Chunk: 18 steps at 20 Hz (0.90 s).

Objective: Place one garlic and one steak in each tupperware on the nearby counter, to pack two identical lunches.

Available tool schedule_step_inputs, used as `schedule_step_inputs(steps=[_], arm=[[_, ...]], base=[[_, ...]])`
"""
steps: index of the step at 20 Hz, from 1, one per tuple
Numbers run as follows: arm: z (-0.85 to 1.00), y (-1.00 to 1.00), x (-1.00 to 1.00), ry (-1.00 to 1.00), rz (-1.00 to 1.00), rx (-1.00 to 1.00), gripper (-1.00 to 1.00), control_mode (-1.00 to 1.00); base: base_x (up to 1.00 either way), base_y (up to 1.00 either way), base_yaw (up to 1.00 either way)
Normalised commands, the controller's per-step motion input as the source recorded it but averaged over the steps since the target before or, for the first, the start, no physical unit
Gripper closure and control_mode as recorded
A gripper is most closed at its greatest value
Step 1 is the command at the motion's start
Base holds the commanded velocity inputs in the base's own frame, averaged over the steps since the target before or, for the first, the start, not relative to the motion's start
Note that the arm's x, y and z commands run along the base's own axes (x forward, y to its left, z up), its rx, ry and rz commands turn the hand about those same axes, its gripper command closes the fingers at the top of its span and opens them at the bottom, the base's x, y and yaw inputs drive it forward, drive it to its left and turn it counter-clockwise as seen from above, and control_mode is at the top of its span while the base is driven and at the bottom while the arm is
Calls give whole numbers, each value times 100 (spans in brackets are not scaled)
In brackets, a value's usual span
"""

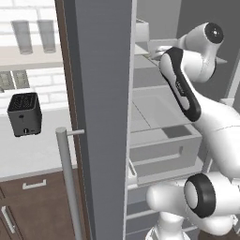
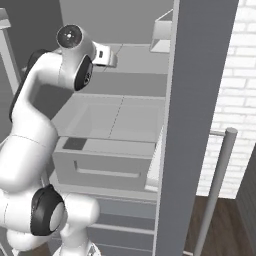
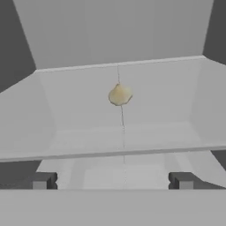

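The gripper (image 3: 113, 181) stands with its two dark fingertips (image 3: 43, 180) spread as wide as they go, nothing between them and nothing touched. Straight ahead of it, well apart, lies one garlic (image 3: 119, 94): a small tan-yellow lump, roundish with a slightly pointed top, sitting on the seam down the middle of a pale grey shelf (image 3: 79, 114) inside the open fridge. The white arm (image 2: 30, 130) reaches into the fridge over that shelf. The tall grey fridge door (image 1: 101, 117) stands open beside it. Past the door is the counter (image 1: 33, 150), pale over brown cabinets, with a black toaster (image 1: 24, 114) on it against a white brick wall.
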Motion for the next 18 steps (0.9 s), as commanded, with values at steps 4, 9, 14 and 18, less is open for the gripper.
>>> schedule_step_inputs(steps=[4, 9, 14, 18], arm=[[-4, 0, 87, 1, 0, 0, -100, -100], [-12, 0, 84, 1, 0, 0, -100, -100], [-13, 0, 80, 0, 0, 0, -100, -100], [-18, 0, 65, 0, 0, 0, -100, -100]], base=[[0, 0, 0], [0, 0, 0], [0, 0, 0], [0, 0, 0]])
